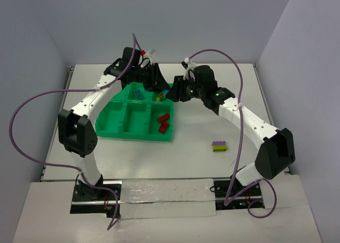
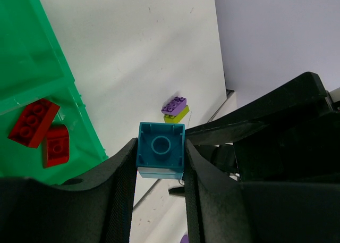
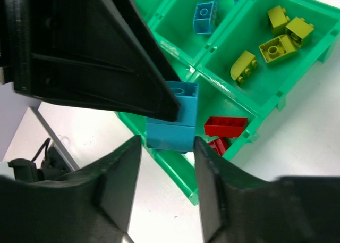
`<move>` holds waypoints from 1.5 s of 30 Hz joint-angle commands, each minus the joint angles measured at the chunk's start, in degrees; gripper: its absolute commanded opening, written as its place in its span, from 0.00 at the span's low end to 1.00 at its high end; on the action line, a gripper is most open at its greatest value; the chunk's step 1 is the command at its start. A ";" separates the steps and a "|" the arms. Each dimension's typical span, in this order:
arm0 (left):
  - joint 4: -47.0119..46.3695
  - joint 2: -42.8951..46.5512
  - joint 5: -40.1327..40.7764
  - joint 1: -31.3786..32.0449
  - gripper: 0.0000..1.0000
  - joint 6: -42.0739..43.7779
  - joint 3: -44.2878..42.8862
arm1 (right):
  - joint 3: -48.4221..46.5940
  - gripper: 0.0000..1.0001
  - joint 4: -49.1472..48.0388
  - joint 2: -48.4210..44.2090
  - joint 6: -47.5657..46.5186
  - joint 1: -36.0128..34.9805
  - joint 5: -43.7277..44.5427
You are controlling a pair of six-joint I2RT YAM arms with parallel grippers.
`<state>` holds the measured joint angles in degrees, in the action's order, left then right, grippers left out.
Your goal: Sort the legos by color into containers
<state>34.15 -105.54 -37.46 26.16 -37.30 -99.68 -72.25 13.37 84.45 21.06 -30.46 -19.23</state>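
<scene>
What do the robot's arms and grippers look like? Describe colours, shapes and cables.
The left arm and right arm have white links with bulky black joints. A thin purple cable loops off each. The left gripper and right gripper have two matte black fingers each.

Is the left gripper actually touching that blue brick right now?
Touching. The left wrist view shows the left gripper with both fingers pressed against opposite sides of the blue brick, no gap on either side.

No writing, brand, number or sign can be read in any view. Any stud lettering on the legos (image 3: pixel 276 48) is too small to tell.
</scene>
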 commanded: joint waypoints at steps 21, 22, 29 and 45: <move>-1.01 3.14 -0.59 0.39 0.00 -0.32 -2.72 | -2.82 0.57 -4.31 2.39 1.88 -1.89 -0.90; -0.95 3.08 -0.47 0.39 0.00 -0.25 -2.78 | -2.88 0.57 -4.31 2.51 1.88 -1.95 -0.90; -0.92 3.32 -0.34 0.30 0.00 -0.05 -2.63 | -2.02 0.34 -5.02 1.83 2.17 -2.06 -0.52; -4.04 5.05 -4.76 -3.17 0.00 -2.48 -1.05 | 5.23 0.00 -5.31 -2.79 0.72 -2.06 4.51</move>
<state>34.85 -104.70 -37.93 25.29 -38.11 -99.70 -69.40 8.61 85.10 22.78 -32.14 -16.57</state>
